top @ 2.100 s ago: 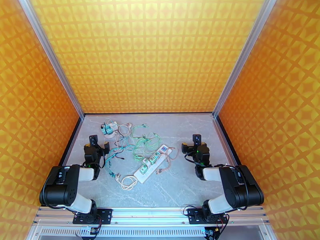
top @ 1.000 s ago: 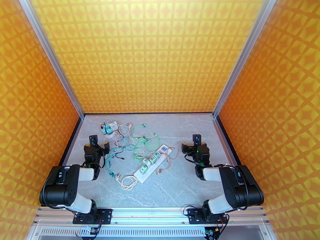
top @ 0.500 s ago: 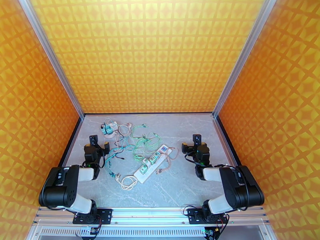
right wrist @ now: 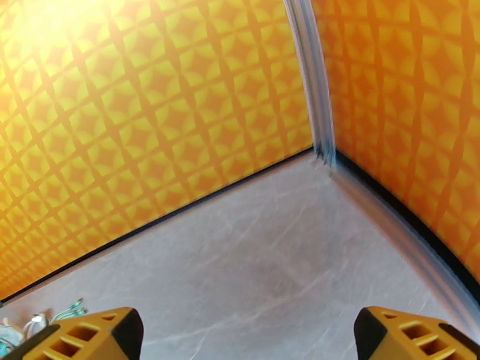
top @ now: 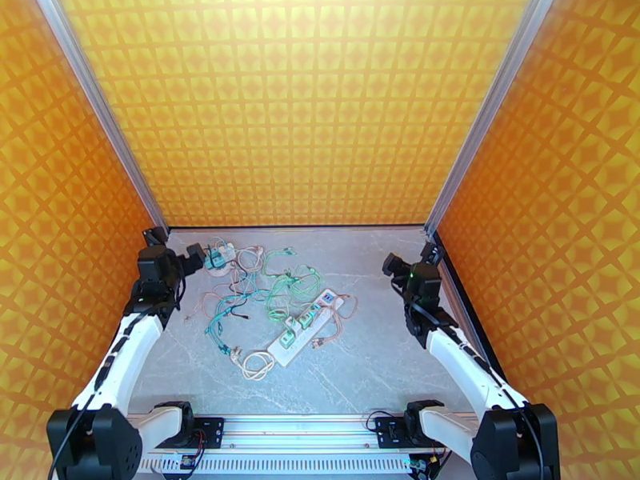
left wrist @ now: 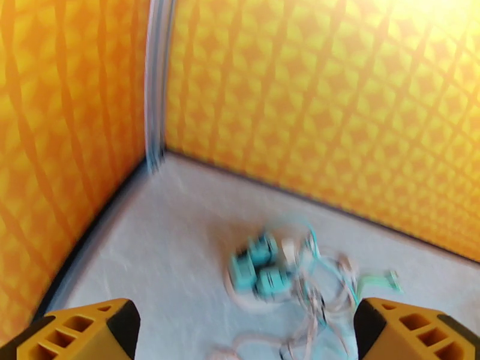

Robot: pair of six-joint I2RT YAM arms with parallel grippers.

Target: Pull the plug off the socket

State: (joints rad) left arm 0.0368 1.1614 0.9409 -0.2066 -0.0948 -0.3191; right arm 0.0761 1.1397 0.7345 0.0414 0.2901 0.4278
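**Top external view.** Both arms have left their folded posture near the bases and now stand extended toward the far corners. The left end effector sits at 10 o'clock from the white rectangular plastic power strip. The right end effector sits at 2 o'clock from it, well apart. The strip lies near the middle of the grey marbled surface, its length running from 7 to 1 o'clock, position unchanged. Two pale green square plugs are seated in it. A tangle of green and teal cables spreads from its 11 o'clock side. Assessment: the reach has begun, no contact is made, and extraction has not started.

**Left wrist view.** The picture is blurred, consistent with motion. The left end effector has its fingers spread wide with nothing between them. At 12 o'clock ahead lies a teal and white adapter cluster with loose leads, which the overhead renders small, at the surface's far left.

**Right wrist view.** The right end effector is likewise spread wide and empty. Bare surface runs ahead to the corner of the orange patterned walls. Green cable ends show at 8 o'clock.

The overhead supplies the plug-and-strip relation. The wrist views supply the finger opening.
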